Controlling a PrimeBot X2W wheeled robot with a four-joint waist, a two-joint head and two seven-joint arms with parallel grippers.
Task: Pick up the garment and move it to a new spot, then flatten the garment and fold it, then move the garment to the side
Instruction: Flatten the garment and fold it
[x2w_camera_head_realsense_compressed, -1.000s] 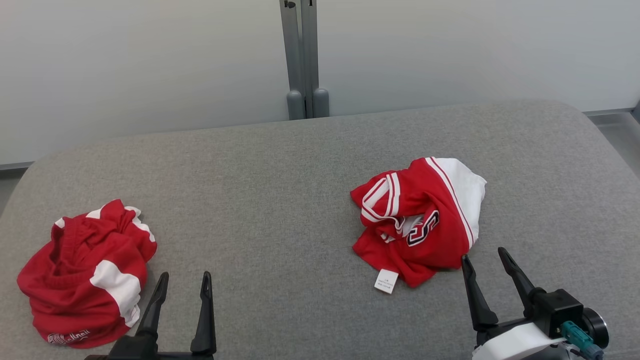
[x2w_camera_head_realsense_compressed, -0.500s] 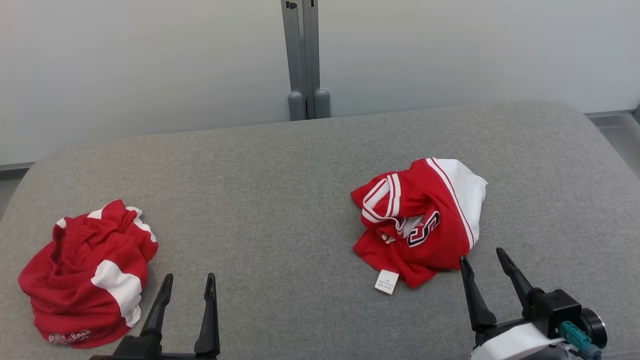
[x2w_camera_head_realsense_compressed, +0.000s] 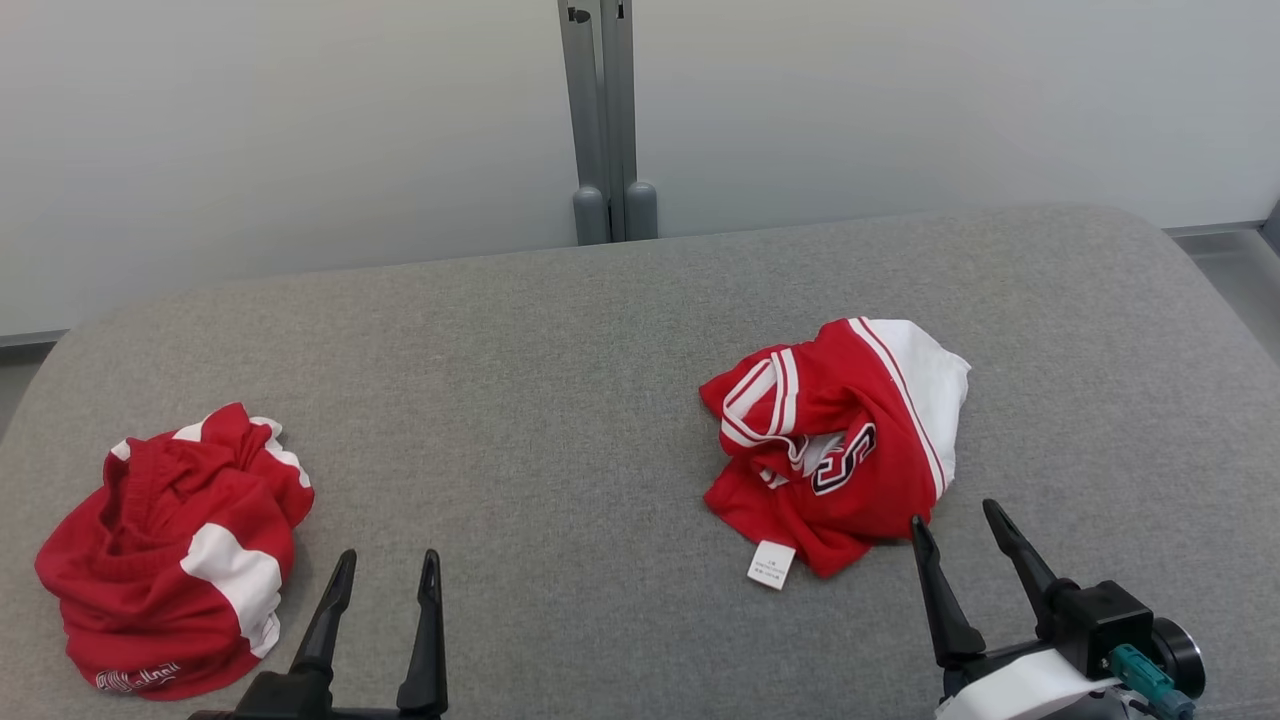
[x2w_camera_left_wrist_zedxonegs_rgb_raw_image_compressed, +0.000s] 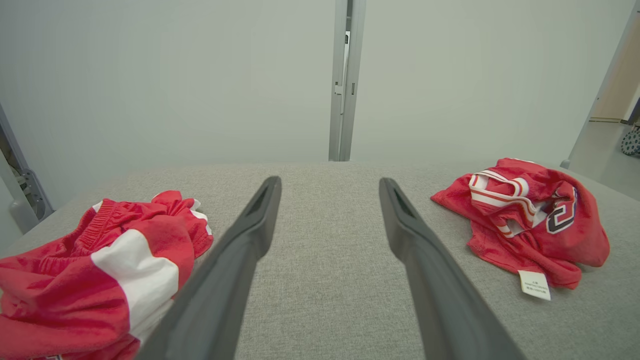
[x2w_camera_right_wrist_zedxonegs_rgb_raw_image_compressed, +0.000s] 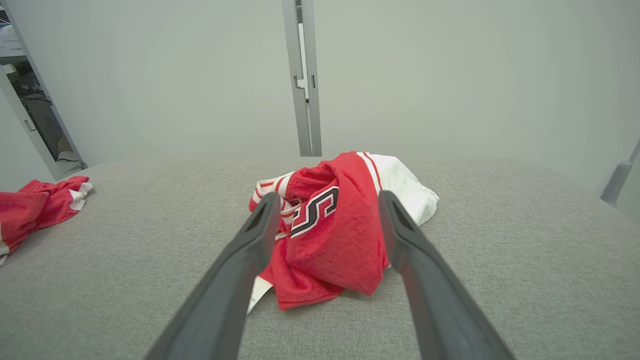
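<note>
The crumpled red-and-white garment lies right of centre in the head view, on the grey padded table; the right gripper, at the lower right, has its tips just below the heap's near edge, jaws wide apart and empty; the heap shows no clear long axis; the left gripper, also spread and empty, sits at the lower left, well apart from it and near a second red heap; the right arm looks the nearer for the pick.
</note>
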